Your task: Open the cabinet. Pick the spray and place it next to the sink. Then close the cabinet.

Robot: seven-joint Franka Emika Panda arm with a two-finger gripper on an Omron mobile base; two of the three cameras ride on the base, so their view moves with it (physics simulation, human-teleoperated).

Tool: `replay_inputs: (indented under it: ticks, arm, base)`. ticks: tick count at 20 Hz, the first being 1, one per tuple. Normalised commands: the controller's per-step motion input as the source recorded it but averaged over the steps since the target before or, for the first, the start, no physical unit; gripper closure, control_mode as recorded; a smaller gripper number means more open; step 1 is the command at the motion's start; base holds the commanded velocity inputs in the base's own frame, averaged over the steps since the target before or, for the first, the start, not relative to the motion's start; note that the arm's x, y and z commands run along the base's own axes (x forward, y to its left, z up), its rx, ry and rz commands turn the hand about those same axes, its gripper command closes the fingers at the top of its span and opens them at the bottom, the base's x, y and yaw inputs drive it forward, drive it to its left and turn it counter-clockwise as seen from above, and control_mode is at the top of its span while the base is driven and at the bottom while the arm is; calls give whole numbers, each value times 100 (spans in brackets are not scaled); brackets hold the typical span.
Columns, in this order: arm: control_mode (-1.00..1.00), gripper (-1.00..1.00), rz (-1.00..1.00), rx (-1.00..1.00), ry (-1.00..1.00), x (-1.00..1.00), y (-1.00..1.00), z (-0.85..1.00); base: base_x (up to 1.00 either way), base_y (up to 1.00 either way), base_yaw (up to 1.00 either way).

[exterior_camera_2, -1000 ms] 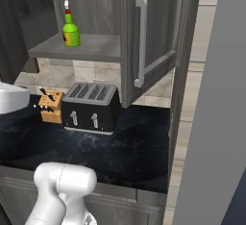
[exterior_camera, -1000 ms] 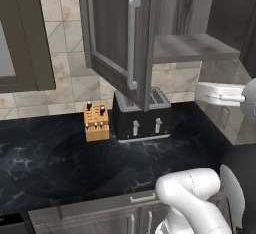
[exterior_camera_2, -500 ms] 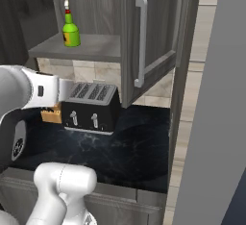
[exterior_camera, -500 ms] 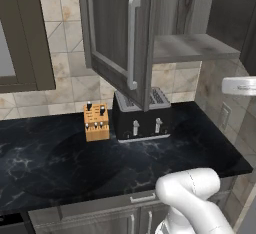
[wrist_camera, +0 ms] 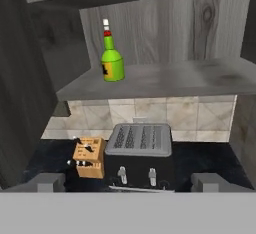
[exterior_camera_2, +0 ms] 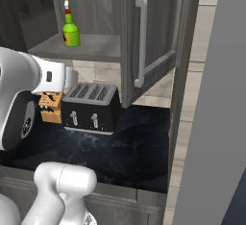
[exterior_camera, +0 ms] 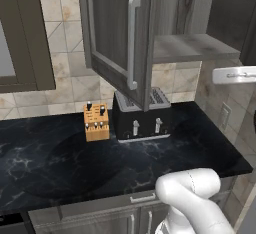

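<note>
The cabinet [exterior_camera_2: 144, 36] is open; picking comes now. The gripper [wrist_camera: 127, 183], fingers apart and empty, must rise toward the spray [wrist_camera: 112, 58] at 11 o'clock.

A kitchen; black marbled counter [exterior_camera: 75, 163] holds a toaster [exterior_camera: 142, 115] and knife block [exterior_camera: 96, 123]; tiled wall [exterior_camera: 65, 85]; wall cabinet [exterior_camera: 120, 33].

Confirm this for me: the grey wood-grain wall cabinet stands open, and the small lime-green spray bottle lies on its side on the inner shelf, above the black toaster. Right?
Not quite. The lime-green spray bottle stands upright on the inner shelf, as the hand view shows. The rest holds: the grey wood-grain wall cabinet is open, and the black toaster sits on the counter below the shelf.
</note>
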Motion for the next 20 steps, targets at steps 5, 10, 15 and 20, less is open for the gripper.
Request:
replay_inputs:
  ticks: [5,10,15,20]
  arm:
    - [-100,-100,0,0,0,63,18,0]
    - [-100,-100,0,0,0,69,13,6]
    - [-100,-100,0,0,0,41,11,28]
    - [-100,-100,0,0,0,44,12,30]
  base:
    - [0,0,0]
    - [0,0,0]
    - [0,0,0]
    - [0,0,0]
